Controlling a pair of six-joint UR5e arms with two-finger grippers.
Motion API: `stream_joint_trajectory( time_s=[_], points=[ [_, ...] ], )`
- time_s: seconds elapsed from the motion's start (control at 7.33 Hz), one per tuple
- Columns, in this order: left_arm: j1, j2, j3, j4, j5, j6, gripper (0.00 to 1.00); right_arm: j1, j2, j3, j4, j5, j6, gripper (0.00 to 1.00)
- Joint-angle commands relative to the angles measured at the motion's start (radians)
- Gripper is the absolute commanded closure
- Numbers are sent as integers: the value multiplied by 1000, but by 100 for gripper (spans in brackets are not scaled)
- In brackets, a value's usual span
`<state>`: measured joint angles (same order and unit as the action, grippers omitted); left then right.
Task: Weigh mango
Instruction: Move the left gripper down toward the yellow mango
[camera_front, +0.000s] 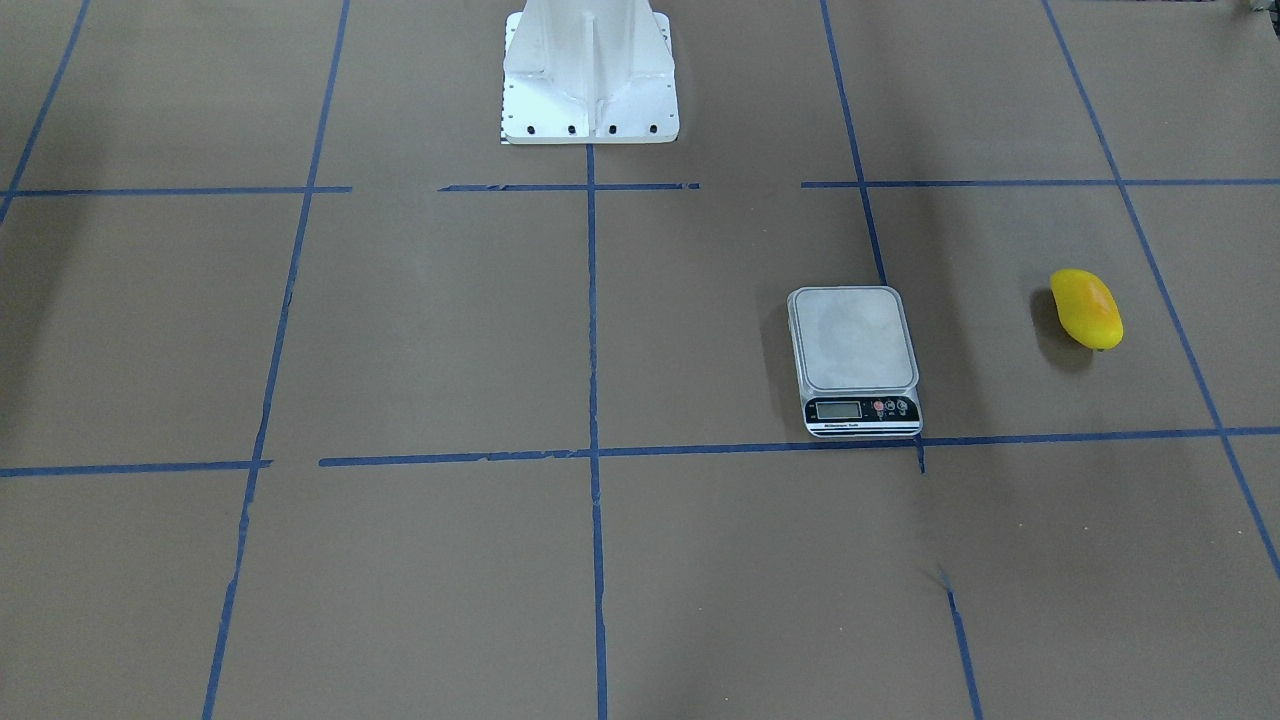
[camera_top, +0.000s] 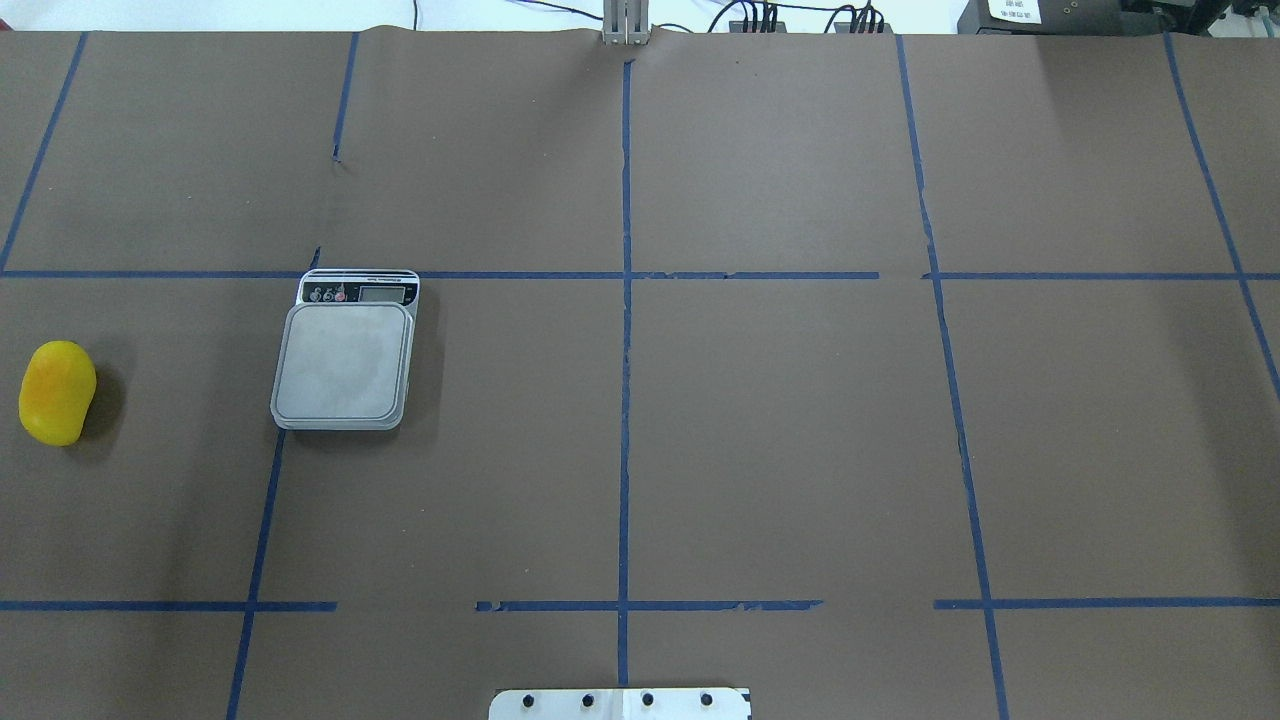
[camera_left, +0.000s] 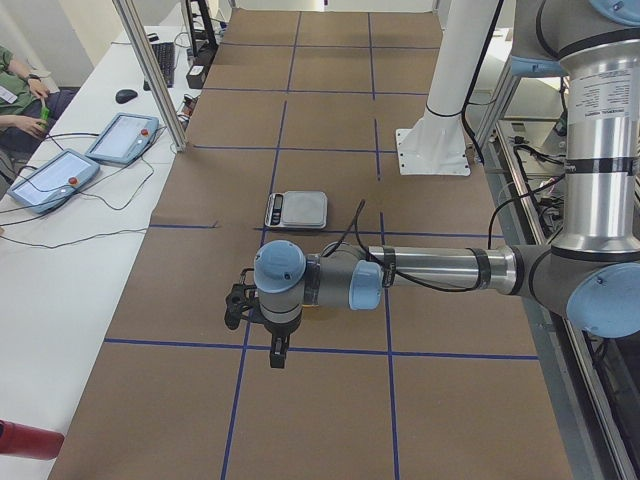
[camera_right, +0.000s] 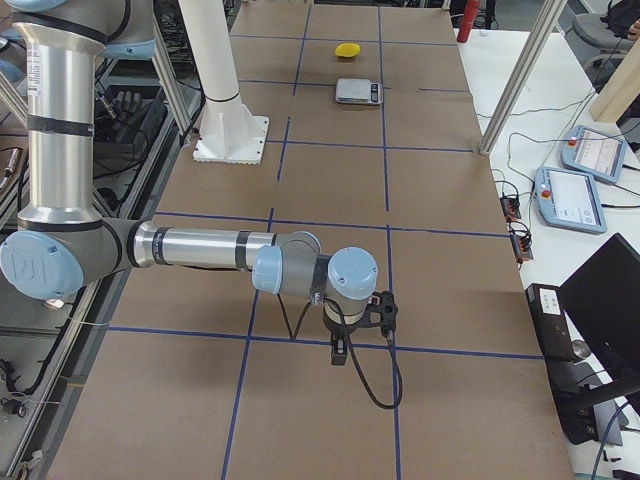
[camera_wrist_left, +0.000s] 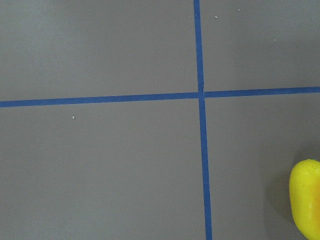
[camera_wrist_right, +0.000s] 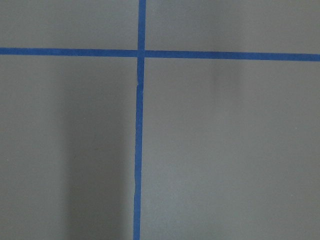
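Observation:
The mango (camera_top: 57, 392) is a yellow oval fruit with an orange blush, lying on the brown table at the robot's far left. It also shows in the front view (camera_front: 1086, 308), the right side view (camera_right: 347, 49) and at the lower right edge of the left wrist view (camera_wrist_left: 306, 197). The grey scale (camera_top: 343, 375) stands beside it with a bare platform (camera_front: 853, 340). My left gripper (camera_left: 278, 358) hangs above the table near the mango; I cannot tell whether it is open. My right gripper (camera_right: 338, 358) hangs over the table's other end, its state also unclear.
Blue tape lines (camera_top: 625, 300) divide the brown table into squares. The white robot base (camera_front: 590, 75) stands at the table's robot side. Tablets (camera_left: 90, 160) and cables lie on a side bench, with an upright metal post (camera_left: 150, 75) at the table edge.

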<state>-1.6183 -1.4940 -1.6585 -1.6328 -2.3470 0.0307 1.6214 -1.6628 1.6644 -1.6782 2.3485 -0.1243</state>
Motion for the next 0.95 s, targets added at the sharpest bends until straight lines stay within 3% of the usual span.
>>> stream_joint_trajectory(
  time_s=[0.0, 0.41, 0.82],
  points=[
    [2, -2, 0, -1, -2, 3, 0, 0, 0, 0, 0, 0, 0, 0],
    [21, -23, -7, -51, 38, -24, 0, 0, 0, 0, 0, 0, 0, 0],
    [200, 33, 5, -353, 44, -366, 0, 0, -2, 0, 0, 0, 0, 0]
  ],
)
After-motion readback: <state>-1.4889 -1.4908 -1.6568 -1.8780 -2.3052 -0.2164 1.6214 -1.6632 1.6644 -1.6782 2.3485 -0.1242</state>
